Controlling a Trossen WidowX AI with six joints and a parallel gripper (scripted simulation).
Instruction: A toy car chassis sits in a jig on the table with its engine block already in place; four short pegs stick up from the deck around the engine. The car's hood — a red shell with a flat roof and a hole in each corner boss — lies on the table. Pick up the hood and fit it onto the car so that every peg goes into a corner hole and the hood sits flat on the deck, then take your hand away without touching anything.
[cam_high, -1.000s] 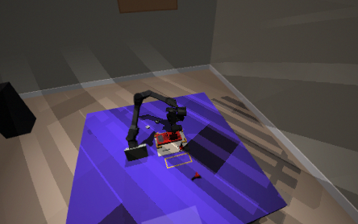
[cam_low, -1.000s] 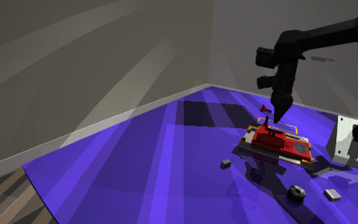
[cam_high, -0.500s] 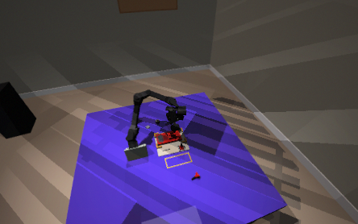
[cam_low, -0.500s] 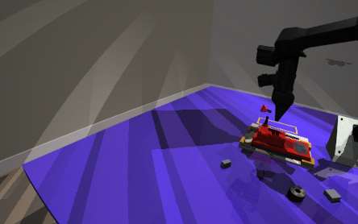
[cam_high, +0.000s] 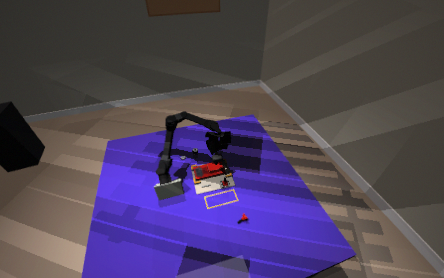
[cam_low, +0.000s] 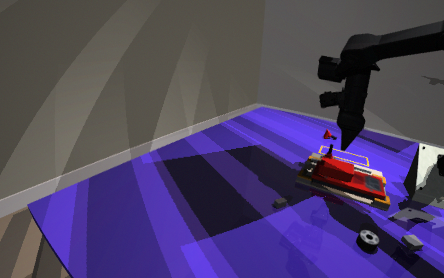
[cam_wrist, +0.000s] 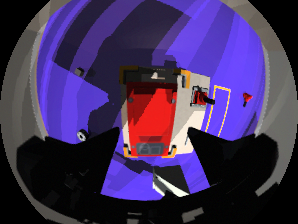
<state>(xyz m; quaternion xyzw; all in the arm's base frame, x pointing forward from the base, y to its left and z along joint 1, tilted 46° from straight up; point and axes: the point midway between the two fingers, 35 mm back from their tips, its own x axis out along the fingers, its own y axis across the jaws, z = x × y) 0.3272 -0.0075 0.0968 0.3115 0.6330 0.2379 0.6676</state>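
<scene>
The red hood (cam_high: 212, 170) (cam_low: 335, 170) (cam_wrist: 152, 117) lies on top of the car chassis in the jig, lengthwise with it, between the jig's orange corner pieces (cam_low: 382, 202) (cam_wrist: 186, 78). In the wrist view small dark round spots show at the red shell's two far corners. The engine block is hidden. Whether every peg is through its hole and the hood is fully flat is too small to tell. My gripper (cam_low: 343, 148) (cam_wrist: 154, 131) is open and empty. It is above the car, with its fingertips apart on either side of the hood in the wrist view and not touching it.
A pale plate (cam_high: 206, 188) (cam_wrist: 192, 120) beside the car carries a small red-and-black part (cam_high: 225, 183) (cam_wrist: 200, 97). Beyond are a yellow outline (cam_high: 223, 205) (cam_low: 369, 161) and a small red piece (cam_high: 243, 218) (cam_low: 327, 134). A wheel (cam_low: 369, 240) and small grey blocks (cam_low: 280, 203) (cam_low: 412, 242) lie on the other side.
</scene>
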